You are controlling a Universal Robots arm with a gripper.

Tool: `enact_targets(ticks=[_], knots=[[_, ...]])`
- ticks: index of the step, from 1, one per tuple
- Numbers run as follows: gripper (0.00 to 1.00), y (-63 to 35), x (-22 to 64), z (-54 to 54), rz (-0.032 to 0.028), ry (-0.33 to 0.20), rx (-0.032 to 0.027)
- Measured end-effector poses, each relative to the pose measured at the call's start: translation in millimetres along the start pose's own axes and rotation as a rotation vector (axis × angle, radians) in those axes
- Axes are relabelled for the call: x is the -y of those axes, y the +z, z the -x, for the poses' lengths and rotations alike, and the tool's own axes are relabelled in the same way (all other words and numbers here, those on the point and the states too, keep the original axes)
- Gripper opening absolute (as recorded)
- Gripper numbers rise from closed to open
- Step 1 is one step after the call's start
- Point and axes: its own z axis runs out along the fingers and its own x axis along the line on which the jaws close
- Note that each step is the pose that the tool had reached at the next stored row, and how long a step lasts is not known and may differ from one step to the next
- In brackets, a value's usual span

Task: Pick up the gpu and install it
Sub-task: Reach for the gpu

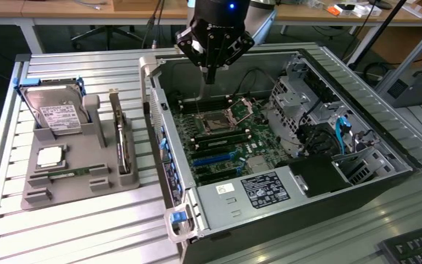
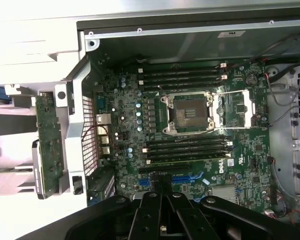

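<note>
The gpu stands on edge in a grey holder on the table, to the exterior view's left of the open computer case. In the wrist view the gpu shows its green circuit board face, outside the case wall. My gripper hangs over the back part of the case, above the motherboard, well apart from the gpu. Its fingers are pressed together with nothing between them, over the RAM slots.
The holder also carries a silver hard drive, a processor chip and a narrow RAM stick. Inside the case are drive cages, cables and a grey power supply. A keyboard lies at the front right.
</note>
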Motion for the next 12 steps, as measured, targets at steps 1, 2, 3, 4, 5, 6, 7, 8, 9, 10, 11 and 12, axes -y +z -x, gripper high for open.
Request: enact_targets(ticks=[1,2,3,4,5,6,7,8,9,10,11,12], knots=[[0.11,0.0,0.0,-0.2,0.0,0.0,0.0],[0.11,0.0,0.0,-0.3,0.0,0.0,0.0],[0.11,0.0,0.1,-0.6,0.0,0.0,0.0],[0.11,0.0,0.1,-0.9,0.0,0.0,0.0],[0.11,0.0,0.1,-1.2,0.0,0.0,0.0],[0.11,0.0,0.1,-1.4,0.0,0.0,0.0],[0.11,0.0,0.1,-1.5,0.0,0.0,0.0],[0.11,-0.1,0.1,-1.7,0.0,0.0,0.0],[0.11,-0.1,0.2,-2.4,0.0,0.0,0.0],[0.11,-0.1,0.2,-2.8,-0.0001,0.0,0.0],[0.11,-0.1,0.2,-3.0,0.0,0.0,0.0],[0.11,-0.1,0.2,-3.3,0.0,0.0,0.0]])
